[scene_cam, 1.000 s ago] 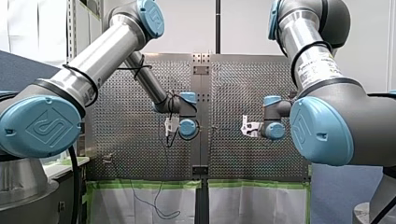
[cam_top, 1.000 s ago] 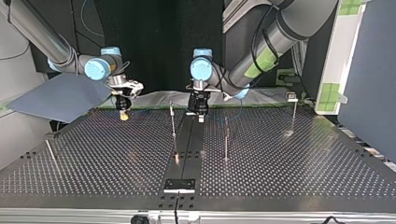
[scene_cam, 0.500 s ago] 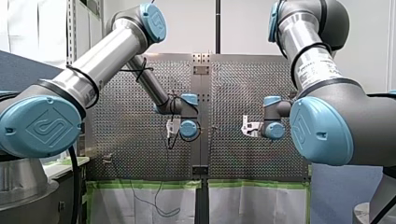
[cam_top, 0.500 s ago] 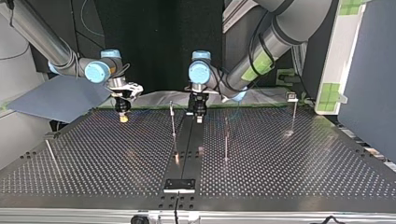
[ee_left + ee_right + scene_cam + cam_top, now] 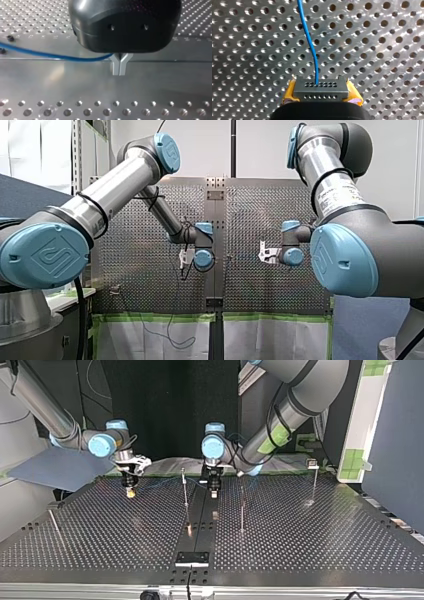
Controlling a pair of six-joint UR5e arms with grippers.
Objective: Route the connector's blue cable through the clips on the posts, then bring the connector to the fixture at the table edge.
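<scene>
Our right gripper (image 5: 321, 96) pinches the connector (image 5: 321, 88) between its yellow pads (image 5: 289, 93), over the perforated table (image 5: 374, 50); the blue cable (image 5: 310, 45) leaves the connector's face and runs off ahead of it. Our left gripper (image 5: 119, 71) has its metal fingers (image 5: 115, 67) pressed together at the tips, with the blue cable caught where they fork, low over the table's smooth centre strip (image 5: 75, 80). In the top view the connector sits near the far edge at the view's left, clear of all the posts (image 5: 185, 487) and well apart from the fixture (image 5: 192, 558) at the near edge.
</scene>
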